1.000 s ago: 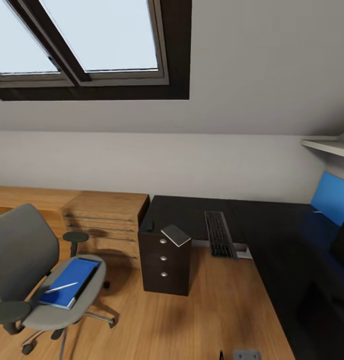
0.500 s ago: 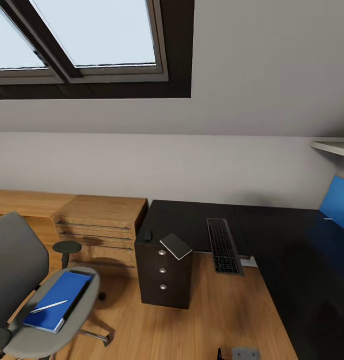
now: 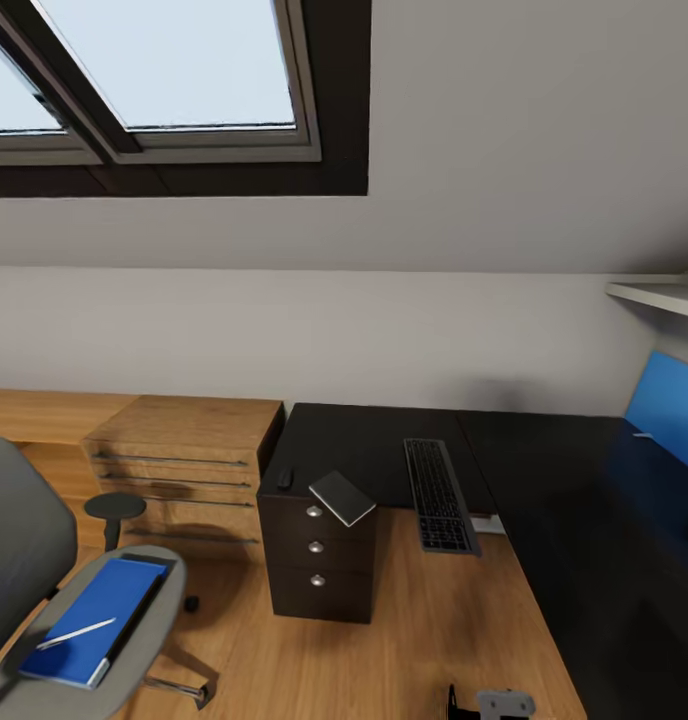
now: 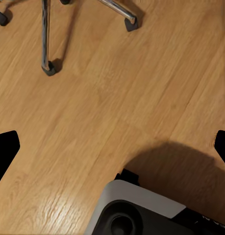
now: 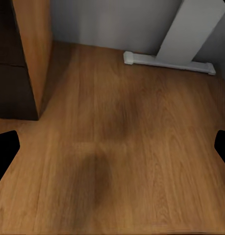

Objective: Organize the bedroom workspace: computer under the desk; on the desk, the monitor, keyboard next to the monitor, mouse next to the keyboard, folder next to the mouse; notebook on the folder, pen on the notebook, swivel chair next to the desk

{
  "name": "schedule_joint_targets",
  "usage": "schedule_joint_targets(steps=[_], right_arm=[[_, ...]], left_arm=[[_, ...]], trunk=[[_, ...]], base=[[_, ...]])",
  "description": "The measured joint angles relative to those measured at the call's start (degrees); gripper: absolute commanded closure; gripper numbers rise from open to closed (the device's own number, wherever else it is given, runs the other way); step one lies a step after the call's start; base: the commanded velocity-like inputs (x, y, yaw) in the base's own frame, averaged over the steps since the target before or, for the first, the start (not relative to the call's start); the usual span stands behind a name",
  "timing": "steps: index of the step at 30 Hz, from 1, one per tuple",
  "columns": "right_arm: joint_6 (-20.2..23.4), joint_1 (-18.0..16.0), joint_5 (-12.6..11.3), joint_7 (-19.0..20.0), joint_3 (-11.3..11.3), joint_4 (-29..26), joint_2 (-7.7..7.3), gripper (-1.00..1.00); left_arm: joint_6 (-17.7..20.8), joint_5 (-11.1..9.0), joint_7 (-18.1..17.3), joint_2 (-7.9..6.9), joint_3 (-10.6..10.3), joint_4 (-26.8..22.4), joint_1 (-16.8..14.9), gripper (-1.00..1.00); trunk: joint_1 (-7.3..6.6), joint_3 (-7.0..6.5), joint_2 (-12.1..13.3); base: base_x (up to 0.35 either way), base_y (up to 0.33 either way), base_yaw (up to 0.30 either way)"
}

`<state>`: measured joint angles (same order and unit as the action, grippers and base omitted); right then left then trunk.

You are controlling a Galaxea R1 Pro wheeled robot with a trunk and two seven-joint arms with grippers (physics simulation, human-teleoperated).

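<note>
The desk (image 3: 544,470) carries the keyboard (image 3: 439,492) and the notebook (image 3: 342,497) over the drawers. The chair (image 3: 44,600) holds the folder (image 3: 89,620) with the pen (image 3: 76,632) on top. Both grippers' jaws stand spread, holding nothing.

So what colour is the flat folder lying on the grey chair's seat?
Bright blue folder with a dark spine; head view shows it best.
</note>
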<state>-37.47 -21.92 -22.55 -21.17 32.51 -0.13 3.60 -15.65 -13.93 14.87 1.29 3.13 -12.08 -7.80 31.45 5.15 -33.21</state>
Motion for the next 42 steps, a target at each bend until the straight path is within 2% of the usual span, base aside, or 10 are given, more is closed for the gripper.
schedule_joint_targets(steps=[7,23,26,27,28,30,31,33,37,42], right_arm=[[-0.08,0.0,0.03,0.0,-0.18,0.0,-0.18,-1.0],[-0.07,-0.01,0.48,0.1,0.14,0.08,-0.02,-1.0],[-0.14,-0.01,0.5,0.1,0.15,0.03,0.01,-1.0],[-0.07,-0.02,1.07,0.12,0.75,-2.68,0.36,-1.0],[-0.05,-0.03,1.25,0.09,0.63,-7.77,0.3,-1.0],[-0.11,-0.01,0.97,-0.06,0.1,-16.6,0.03,-1.0],[0.02,-0.07,1.0,-0.16,-0.11,-21.56,-0.05,-1.0],[0.19,-0.22,0.62,-0.21,-0.47,-24.13,-0.1,-1.0],[0.5,-0.96,0.35,-0.16,-0.95,-25.71,0.02,-1.0],[0.62,-2.95,-0.2,-0.08,-1.32,-26.51,0.24,-1.0]], left_arm=[[-0.13,-0.21,0.09,0.36,0.1,-0.27,0.0,-1.0],[0.45,-0.14,0.09,0.96,0.0,-0.38,0.01,-1.0],[0.57,-0.06,-0.01,0.84,-0.12,-3.05,0.0,-1.0],[10.23,0.12,-0.05,0.84,0.0,-8.81,0.03,-1.0],[17.48,0.34,-0.19,0.86,0.05,-19.18,-0.07,-1.0],[25.58,0.37,-0.28,0.92,0.36,-31.85,-0.03,-1.0],[31.66,0.26,-0.35,0.95,0.44,-38.79,-0.02,-1.0],[36.28,-0.03,-0.4,0.99,0.46,-43.76,-0.01,-1.0],[41.39,-0.74,-0.45,1.36,0.44,-48.36,0.0,-1.0],[44.02,-1.11,-0.47,3.11,0.42,-53.6,0.01,-1.0]], trunk=[[0.0,0.17,0.01],[3.52,3.26,-6.42],[4.18,3.79,-7.62],[4.4,3.98,-8.03],[4.62,4.13,-8.42],[5.05,4.5,-9.23],[5.27,4.67,-9.62],[5.71,5.05,-10.43],[6.59,5.77,-12.04],[7.69,6.67,-14.05]], base=[[0.0,0.0,-0.247],[0.0,0.0,-0.029],[0.0,0.0,0.0],[0.0,0.0,0.0],[0.0,0.0,0.0],[0.0,0.0,0.0],[0.0,0.0,0.0],[0.0,0.0,0.0],[0.0,0.0,0.0],[0.0,0.0,0.0]])
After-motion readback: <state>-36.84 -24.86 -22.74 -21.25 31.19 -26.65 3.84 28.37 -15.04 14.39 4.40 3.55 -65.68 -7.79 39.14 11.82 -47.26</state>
